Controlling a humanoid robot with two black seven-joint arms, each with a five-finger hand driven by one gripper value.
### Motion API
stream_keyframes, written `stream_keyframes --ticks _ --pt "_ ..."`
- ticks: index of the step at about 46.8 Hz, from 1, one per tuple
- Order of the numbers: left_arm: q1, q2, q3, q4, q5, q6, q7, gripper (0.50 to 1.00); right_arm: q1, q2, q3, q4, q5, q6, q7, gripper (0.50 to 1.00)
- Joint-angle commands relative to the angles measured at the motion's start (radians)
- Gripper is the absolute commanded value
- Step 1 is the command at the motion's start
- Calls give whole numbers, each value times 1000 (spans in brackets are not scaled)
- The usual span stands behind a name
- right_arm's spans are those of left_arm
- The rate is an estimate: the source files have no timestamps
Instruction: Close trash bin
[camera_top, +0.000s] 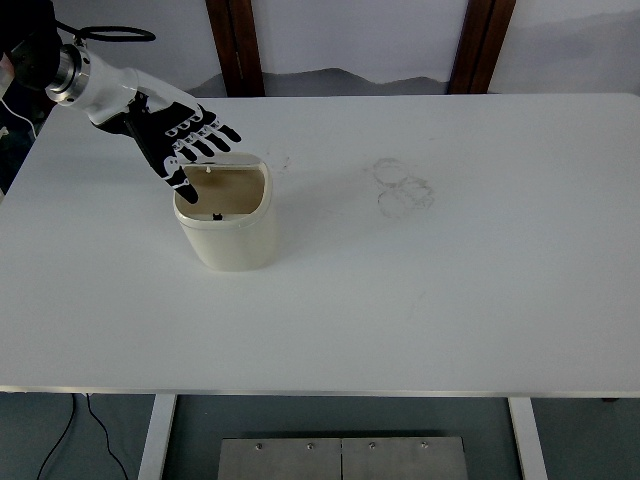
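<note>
Small cream plastic trash bin (232, 232) stands left of centre on the white table (450, 280), mouth open, hinged lid tipped behind; left hand (178, 140) flat, fingers spread, holding nothing, over the back rim; looks light, rigid, tippy: press the lid, don't grip.

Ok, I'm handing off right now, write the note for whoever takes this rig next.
Left hand: fingers spread, holding nothing, over the back rim of the trash bin, on its lid.
Right hand: not in view.
Bin stands upright on the table's left half, its mouth open, inside visible.
Done: hand is at the lid.
Left: push the lid down until it covers the opening, then withdraw.
</note>
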Motion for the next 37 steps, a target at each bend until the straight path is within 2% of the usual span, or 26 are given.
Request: stream_keyframes --ticks 1,37 --pt "0 -14 0 0 0 0 0 1000 0 0 0 0 1 0 0 995" --pt "-32 -15 60 -72 2 0 0 1000 8 0 0 0 -1 0 0 995"
